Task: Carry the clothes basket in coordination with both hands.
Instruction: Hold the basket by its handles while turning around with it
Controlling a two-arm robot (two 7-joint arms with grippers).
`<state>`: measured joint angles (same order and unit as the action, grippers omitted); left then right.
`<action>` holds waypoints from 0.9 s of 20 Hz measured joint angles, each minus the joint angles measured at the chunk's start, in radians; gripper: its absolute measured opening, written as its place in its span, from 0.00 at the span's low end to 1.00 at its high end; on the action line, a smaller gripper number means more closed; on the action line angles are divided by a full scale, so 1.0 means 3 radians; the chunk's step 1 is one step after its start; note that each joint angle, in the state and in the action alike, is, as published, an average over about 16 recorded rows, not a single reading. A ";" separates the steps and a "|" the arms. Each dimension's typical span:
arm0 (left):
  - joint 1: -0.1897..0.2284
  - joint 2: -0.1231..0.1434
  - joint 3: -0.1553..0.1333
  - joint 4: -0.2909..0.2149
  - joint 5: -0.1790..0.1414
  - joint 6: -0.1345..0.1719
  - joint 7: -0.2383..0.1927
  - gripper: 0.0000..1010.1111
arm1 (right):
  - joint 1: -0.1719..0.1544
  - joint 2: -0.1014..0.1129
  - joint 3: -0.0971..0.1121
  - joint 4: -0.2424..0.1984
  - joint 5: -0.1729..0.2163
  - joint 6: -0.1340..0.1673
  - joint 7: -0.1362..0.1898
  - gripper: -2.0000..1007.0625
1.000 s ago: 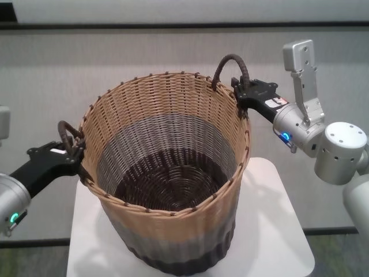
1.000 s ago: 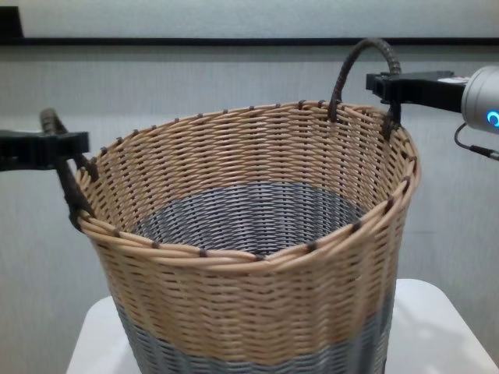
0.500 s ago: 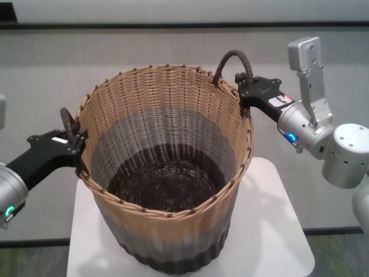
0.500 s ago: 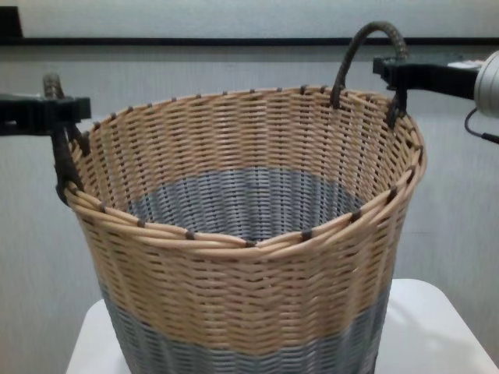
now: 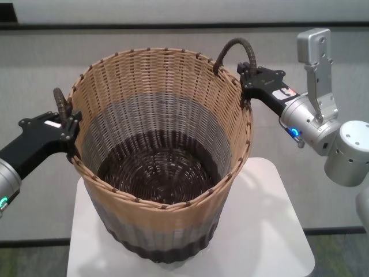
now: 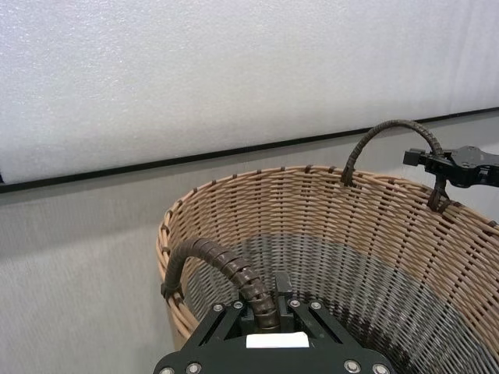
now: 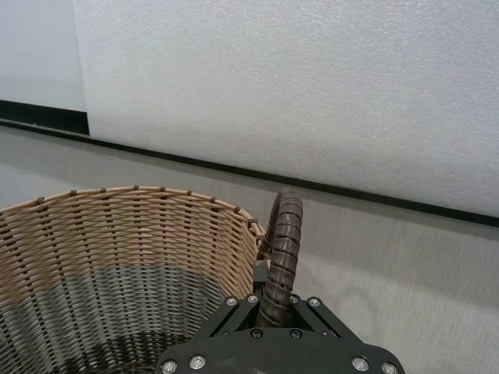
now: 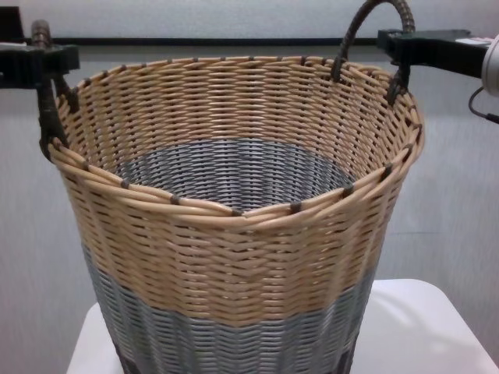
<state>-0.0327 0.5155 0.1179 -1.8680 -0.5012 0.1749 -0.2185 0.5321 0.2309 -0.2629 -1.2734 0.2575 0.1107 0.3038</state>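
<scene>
Above the white table [image 5: 271, 231], over its middle, hangs the clothes basket [image 5: 161, 173], a round wicker tub with a tan upper band, a grey band below and a dark base. Its bottom is clear of the table. The basket tilts a little, its right rim higher than its left in the chest view.

At the basket's left rim, the left gripper [image 5: 64, 126] is clamped tight on the left handle [image 5: 59, 98], a dark brown wrapped loop that passes between its black fingers; the left wrist view shows the loop pinched in the clamp. At the right rim, toward the far side, the right gripper [image 5: 249, 81] is closed the same way on the right handle [image 5: 235, 49], which arches above the rim. A blue ring [image 5: 295, 133] glows on the right arm's silver wrist.

Behind the basket runs a pale wall [image 5: 173, 40] with a dark strip across it.
</scene>
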 joint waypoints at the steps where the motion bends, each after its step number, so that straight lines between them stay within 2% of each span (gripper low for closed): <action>1: 0.0001 -0.0002 -0.0004 -0.0006 0.0004 -0.0009 -0.0002 0.18 | -0.0002 0.0000 0.0002 -0.0007 0.0003 -0.0002 -0.0001 0.05; 6: 0.0001 -0.0008 -0.0012 -0.0012 0.0014 -0.0038 -0.0004 0.17 | -0.0007 -0.0002 0.0008 -0.0017 0.0009 -0.0012 -0.0004 0.05; 18: -0.0003 -0.0006 -0.0001 0.0004 -0.0007 0.0002 0.0002 0.17 | 0.0006 -0.0003 0.0000 0.0006 0.0003 -0.0009 0.0003 0.05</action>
<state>-0.0336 0.5137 0.1176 -1.8669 -0.5034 0.1755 -0.2180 0.5340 0.2300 -0.2628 -1.2717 0.2586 0.1080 0.3048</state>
